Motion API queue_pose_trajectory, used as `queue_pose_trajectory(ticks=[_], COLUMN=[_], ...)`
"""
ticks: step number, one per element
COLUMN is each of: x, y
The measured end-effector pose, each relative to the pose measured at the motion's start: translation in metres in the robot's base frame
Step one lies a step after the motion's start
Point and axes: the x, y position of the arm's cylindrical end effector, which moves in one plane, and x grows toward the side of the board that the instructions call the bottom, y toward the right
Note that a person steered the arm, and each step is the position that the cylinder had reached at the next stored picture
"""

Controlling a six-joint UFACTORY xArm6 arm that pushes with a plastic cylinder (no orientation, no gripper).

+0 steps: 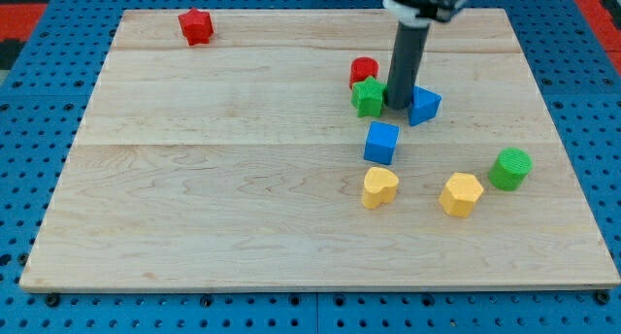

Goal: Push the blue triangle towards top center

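Note:
The blue triangle [424, 105] lies on the wooden board [213, 179], right of centre in the upper half. My tip [399, 105] is down on the board, touching the triangle's left side. It stands between the triangle and a green star [368, 97] on its left. A red cylinder [364, 71] sits just above the green star, touching it.
A blue cube [381, 142] lies below my tip. A yellow heart [379, 187] and a yellow hexagon [461, 194] lie lower down. A green cylinder [510, 169] is at the right. A red star [196, 26] sits at the top left.

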Motion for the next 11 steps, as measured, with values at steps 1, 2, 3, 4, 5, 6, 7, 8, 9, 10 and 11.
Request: queue_pose_trajectory(ticks=[1, 2, 3, 4, 5, 6, 7, 8, 9, 10, 11], x=[-0.001, -0.001, 0.024, 0.032, 0.032, 0.051, 0.072, 0.051, 0.011, -0.012, -0.004], y=[0.020, -0.022, -0.018, -0.007, 0.007, 0.023, 0.028, 0.078, 0.108, 0.082, 0.024])
